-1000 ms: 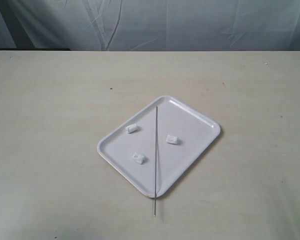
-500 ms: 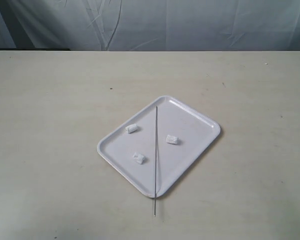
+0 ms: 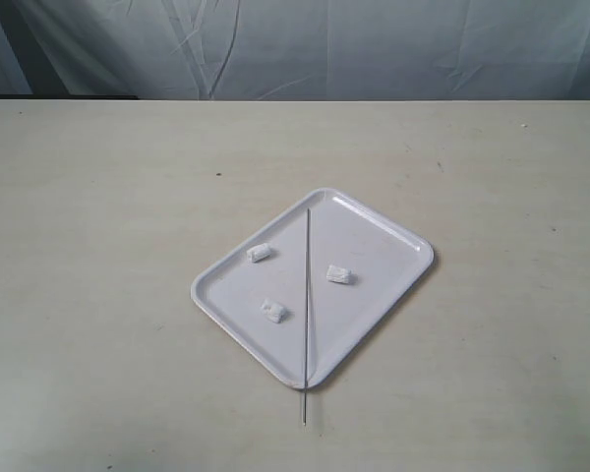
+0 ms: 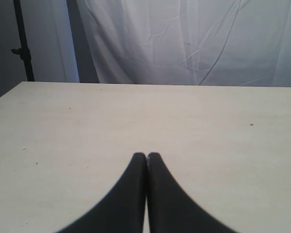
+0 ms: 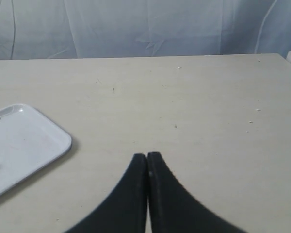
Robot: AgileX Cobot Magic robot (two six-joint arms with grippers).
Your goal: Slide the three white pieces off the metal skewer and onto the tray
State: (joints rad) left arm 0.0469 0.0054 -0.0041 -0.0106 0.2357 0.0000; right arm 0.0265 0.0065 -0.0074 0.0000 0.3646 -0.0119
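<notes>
Both my pairs of jaws are pressed fully together with nothing between them: my left gripper (image 4: 146, 155) sees only bare table (image 4: 223, 145) ahead of its tips, while my right gripper (image 5: 147, 155) has one rounded corner of the tray (image 5: 34, 141) ahead of it and off toward my left arm's side, well apart from the tips. So the right arm looks the nearer one. The metal skewer (image 3: 306, 305) lies bare across the tray, corner to corner, its long axis running roughly the way my jaws point, one end poking past the rim onto the table. The three white pieces (image 3: 272, 312) lie loose on the tray, none on the rod: one on my right jaws' side of it, two beyond it toward the left jaws. By my reading the sliding is done, and nothing is left for either jaw to reach for
</notes>
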